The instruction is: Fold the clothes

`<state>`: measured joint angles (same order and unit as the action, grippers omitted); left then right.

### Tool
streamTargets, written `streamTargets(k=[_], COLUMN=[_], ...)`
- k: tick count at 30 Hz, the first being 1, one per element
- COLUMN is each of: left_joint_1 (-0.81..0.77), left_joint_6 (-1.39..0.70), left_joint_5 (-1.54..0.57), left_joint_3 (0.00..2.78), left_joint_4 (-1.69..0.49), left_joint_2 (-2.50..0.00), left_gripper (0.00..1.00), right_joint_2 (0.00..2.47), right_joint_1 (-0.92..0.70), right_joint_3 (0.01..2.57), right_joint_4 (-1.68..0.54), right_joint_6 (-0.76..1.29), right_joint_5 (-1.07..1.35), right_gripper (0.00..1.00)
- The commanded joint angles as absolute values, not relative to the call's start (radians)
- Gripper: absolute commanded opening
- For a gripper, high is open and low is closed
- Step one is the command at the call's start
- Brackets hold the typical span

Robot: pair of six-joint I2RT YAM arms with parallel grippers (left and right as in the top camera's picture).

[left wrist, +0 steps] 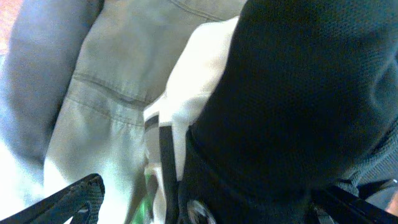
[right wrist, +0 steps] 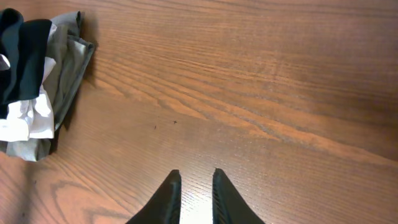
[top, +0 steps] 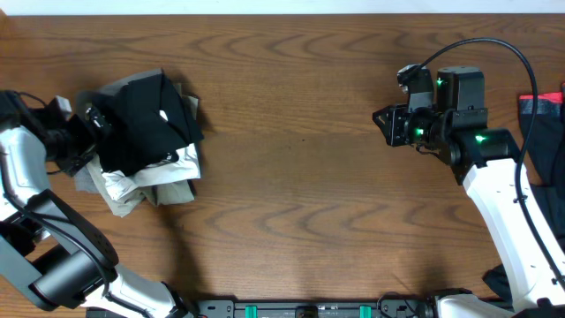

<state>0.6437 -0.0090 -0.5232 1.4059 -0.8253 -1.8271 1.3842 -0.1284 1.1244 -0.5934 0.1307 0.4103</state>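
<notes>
Lying in a loose heap at the left of the overhead frame, the clothes [top: 150, 141] sit on the brown wooden desk [top: 300, 203], with a black garment [top: 146, 115] draped over the top and a crumpled white garment [top: 132, 184] and a grey-beige garment [top: 179, 189] spilling out below it toward the bottom of the frame. The left end effector [top: 88, 132] is pushed against the left edge of the heap; its arm comes in from the lower left corner, bends at the elbow and runs up the left border before turning toward the pile. In the left wrist view the cloth fills the frame, black mesh [left wrist: 298, 93] on the right, white fabric [left wrist: 186, 106] in the middle and beige [left wrist: 106, 106] to the left, and the fingers [left wrist: 78, 196] sit spread wide at the two bottom corners, released, with the fabric between them. Well apart, in the upper right of the overhead frame, the right end effector [top: 386, 124] points toward the left over bare desk, its white forearm slanting up from the lower right corner. Its wrist view shows the fingers [right wrist: 171, 199] drawn almost together, only a sliver of wood between them, grasping nothing, with the heap far off in the upper left corner. A red-and-black item [top: 540, 104] lies at the right edge.
</notes>
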Motion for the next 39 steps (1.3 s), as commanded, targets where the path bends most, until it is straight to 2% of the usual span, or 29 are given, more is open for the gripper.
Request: streamTargets(k=[1,5,7,9,11,12,13,17,23,39], left_joint_1=[0.674,0.628,0.572,0.495,0.411,0.359,0.313,0.138,0.007,-0.008], left_joint_6=[-0.043,0.078,0.142,0.204,0.252,0.276,0.285,0.283,0.25,0.25], left_joint_5=[-0.526,-0.651,-0.651,-0.649,-0.63,-0.606,-0.57,-0.406,-0.399,-0.413], left_joint_3=[1.52,1.661,1.708,1.721,1.721,1.72,1.719,1.71,1.696,1.696], left_joint_4=[-0.913,-1.043,-1.086,-1.095,-1.105,-1.111,-1.114,-1.126,-1.161,-1.144], left_joint_2=[-1.78,-1.681,-1.611,-1.528,-1.451,-1.411,-1.379,-1.292,-1.285,-1.326], left_gripper=[0.98,0.98,0.98,0.98,0.98,0.98,0.98,0.98,0.98,0.98], right_joint_2=[1.339,1.276,1.238,1.191,1.146,1.126,1.103,1.03,0.97,0.973], right_joint_1=[-0.11,-0.082,-0.067,-0.05,-0.036,-0.029,-0.023,-0.018,-0.018,-0.02], right_joint_3=[1.126,1.126,1.126,1.126,1.126,1.126,1.126,1.126,1.126,1.126], right_joint_4=[-0.59,-0.548,-0.533,-0.523,-0.516,-0.516,-0.516,-0.527,-0.59,-0.868], right_joint_6=[0.12,0.086,0.061,0.028,0.017,0.017,0.017,0.017,0.017,0.021], right_joint_5=[0.408,0.407,0.407,0.407,0.406,0.407,0.407,0.408,0.408,0.467], right_gripper=[0.24,0.43,0.46,0.54,0.69,0.91,0.99,0.99,0.99,0.99])
